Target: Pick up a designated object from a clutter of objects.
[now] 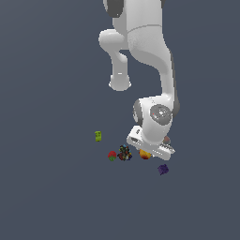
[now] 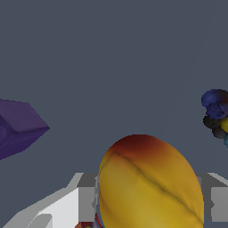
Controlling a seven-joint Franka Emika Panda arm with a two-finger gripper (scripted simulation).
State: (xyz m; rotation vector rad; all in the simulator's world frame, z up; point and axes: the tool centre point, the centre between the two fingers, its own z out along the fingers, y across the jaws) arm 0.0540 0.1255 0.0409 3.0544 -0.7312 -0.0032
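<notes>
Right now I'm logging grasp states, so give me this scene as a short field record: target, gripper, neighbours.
target: orange ball, yellowish with a reddish blush
gripper: gripper has a finger on each side of the ball; contact cannot be told
arm: bent low over the clutter in the exterior view
neighbours: purple block apart on one side, dark lumpy many-coloured cluster apart on the other
further off: red berry and green block, toward the exterior view's left
surface: floor, plain grey
</notes>
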